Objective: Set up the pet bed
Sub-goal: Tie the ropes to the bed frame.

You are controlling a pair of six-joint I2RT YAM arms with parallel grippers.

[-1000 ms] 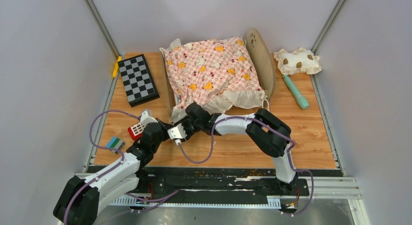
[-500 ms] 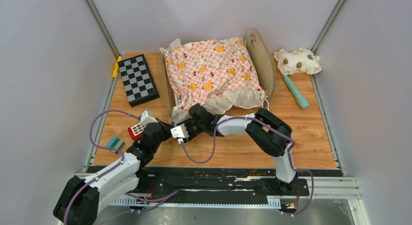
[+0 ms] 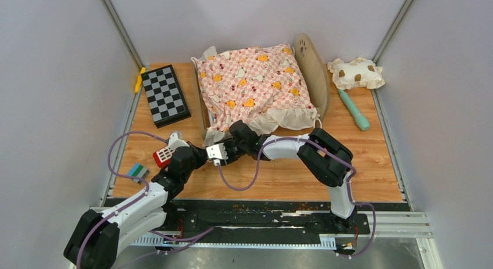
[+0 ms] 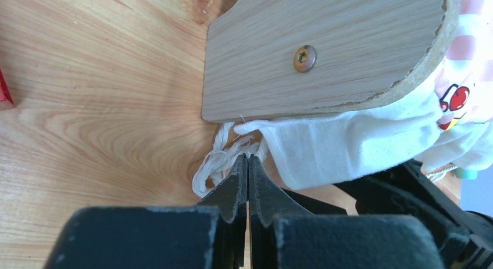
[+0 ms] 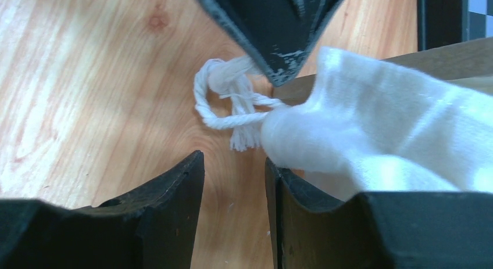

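Cushion [image 3: 253,86] is lying over the bed [image 3: 317,86], which is standing at the far middle of the table [image 3: 279,176]. The headboard [image 3: 308,54] is rising at the right end and the footboard [image 4: 325,54] at the left. The cushion's white frill [image 5: 372,141] is spilling over the near edge of the bed.

Both arms are pointing at the near left corner of the bed, tip to tip. The left gripper [image 4: 248,158] is sitting at the base of the footboard with its jaws pressing fully together. Its tips are touching a knotted white cord [image 5: 224,97] that is trailing from the frill onto the table. Whether a strand is caught between them cannot be told.

The right gripper [image 5: 234,160] is facing it from the right, its jaws standing partly apart and clamping nothing. The frill is draping over one of its fingers [image 5: 290,217], and the cord is lying just beyond the tips.

A spotted pillow [image 3: 356,72] is sitting at the far right corner, with a teal stick [image 3: 353,109] lying just on its near side. A chessboard [image 3: 165,94] is resting left of the bed. A red cube [image 3: 162,157] and a small striped block [image 3: 138,171] are lying beside the left arm.
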